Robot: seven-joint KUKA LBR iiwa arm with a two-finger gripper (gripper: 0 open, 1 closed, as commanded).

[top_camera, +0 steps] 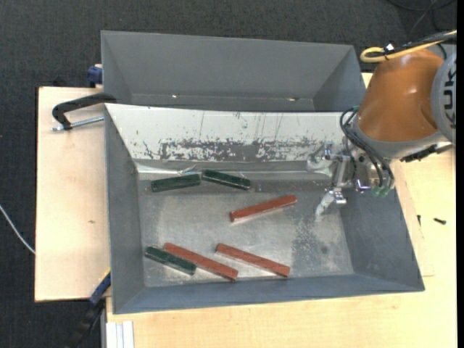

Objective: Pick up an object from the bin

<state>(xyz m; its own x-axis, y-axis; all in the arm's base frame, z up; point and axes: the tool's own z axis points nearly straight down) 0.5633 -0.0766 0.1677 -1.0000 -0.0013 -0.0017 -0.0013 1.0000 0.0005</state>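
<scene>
My gripper (323,187) hangs over the right side of the bin, close to the back wall. It stands open with nothing between its fingers. Nearest to it is a red-brown flat stick (263,209), lying slanted in the middle of the bin, a little to the gripper's left and apart from it. A second red-brown stick (252,260) lies near the front wall, below and to the left of the gripper.
Two dark green sticks (175,183) (227,180) lie along the back wall at the left. A third red-brown stick (200,261) and a dark green one (170,260) lie at the front left. The arm's orange cover sits above the bin's right rim.
</scene>
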